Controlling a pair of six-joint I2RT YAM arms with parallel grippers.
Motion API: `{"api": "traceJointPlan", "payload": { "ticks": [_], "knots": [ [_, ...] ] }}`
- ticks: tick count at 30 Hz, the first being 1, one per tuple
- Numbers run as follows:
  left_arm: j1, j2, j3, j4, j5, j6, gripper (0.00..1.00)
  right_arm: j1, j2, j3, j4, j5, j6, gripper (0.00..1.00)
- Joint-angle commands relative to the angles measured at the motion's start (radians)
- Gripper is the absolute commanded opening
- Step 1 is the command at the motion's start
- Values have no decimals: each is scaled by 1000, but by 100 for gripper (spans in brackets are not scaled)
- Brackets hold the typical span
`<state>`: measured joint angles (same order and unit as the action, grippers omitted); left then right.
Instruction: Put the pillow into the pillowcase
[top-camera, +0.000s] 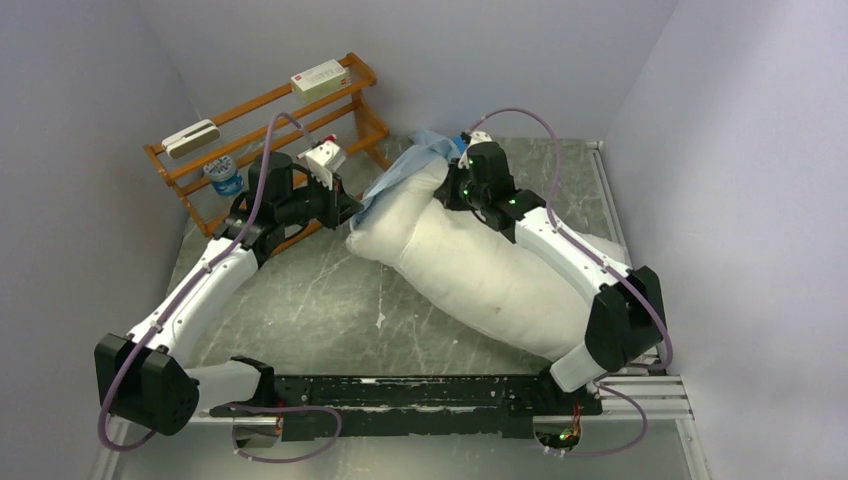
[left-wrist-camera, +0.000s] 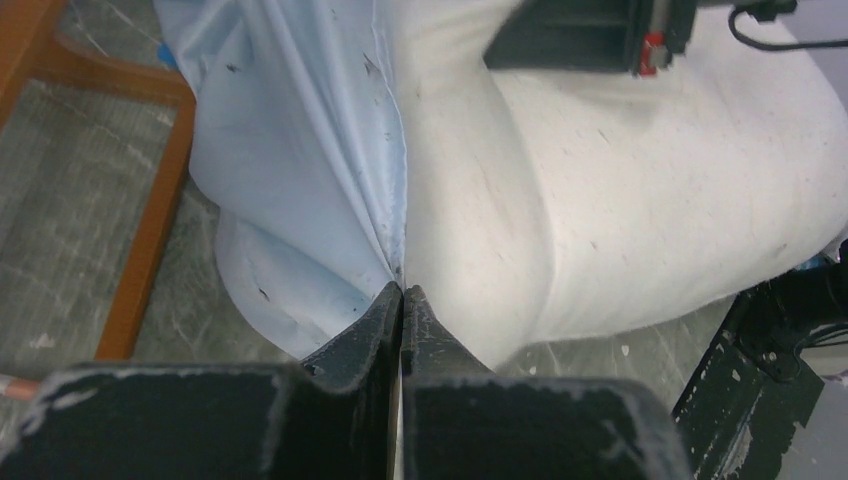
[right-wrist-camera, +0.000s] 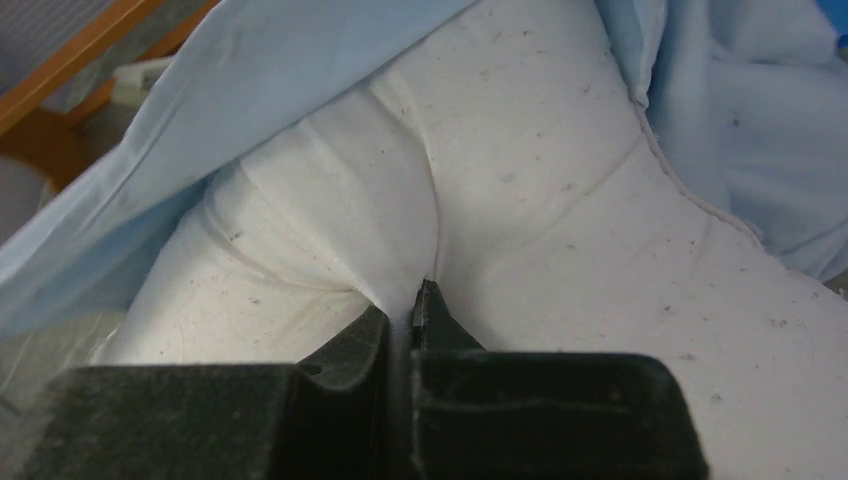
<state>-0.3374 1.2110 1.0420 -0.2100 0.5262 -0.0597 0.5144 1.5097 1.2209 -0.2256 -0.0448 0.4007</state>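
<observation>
Top external view: the pillow (top-camera: 490, 270) is a big, plump white cushion, creased and lightly speckled. It lies on the grey marbled tabletop (top-camera: 320, 300) right of centre. Its long axis runs on a diagonal – one end low at the right of the frame, partly under the right arm, the other pointing toward the upper middle. That far end sits under the pillowcase (top-camera: 405, 165), a thin, pale blue, wrinkled cloth that drapes over the top and left flank of the pillow's tip, near a wooden rack (top-camera: 270, 110) at upper left. The left gripper (top-camera: 352, 208) reaches in from the left. In the left wrist view its fingers are pressed together on the hem of the pillowcase, just where blue cloth meets white. The right gripper (top-camera: 450, 190) rests on top of the pillow's far end – in the right wrist view its fingers are pinched tight on a raised fold of the pillow's white cover, with blue cloth to either side.
</observation>
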Motion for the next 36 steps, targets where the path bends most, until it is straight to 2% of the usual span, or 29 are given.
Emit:
{"api": "traceJointPlan", "payload": {
  "ticks": [1,5,11,16,19,23,30,32,34,36],
  "knots": [
    [4,-26,-25,-31,63,6,5,-32,45,71,45,231,67,0],
    [5,-5,-24,-53,104,9,5,-53,49,83,71,301,115,0],
    [-18,86,62,-183,216,83,5,-71,46,112,88,364,170,0],
    [-33,27,-53,30,289,-85,5,-71,49,78,129,434,216,0],
    [-83,19,-75,57,270,-110,5,-73,50,55,152,482,258,0],
    [-201,33,-77,5,143,-60,5,-76,45,35,179,546,322,0],
    [-316,33,-144,112,13,-132,5,-76,7,-17,222,625,412,0],
    [-334,30,-184,186,-12,-185,5,-75,-7,-33,256,624,430,0],
    [-344,29,-241,339,-27,-265,5,-76,-27,-69,311,588,417,0],
    [-347,32,-289,436,-51,-324,5,-77,-50,-102,370,483,346,0]
  ]
}}
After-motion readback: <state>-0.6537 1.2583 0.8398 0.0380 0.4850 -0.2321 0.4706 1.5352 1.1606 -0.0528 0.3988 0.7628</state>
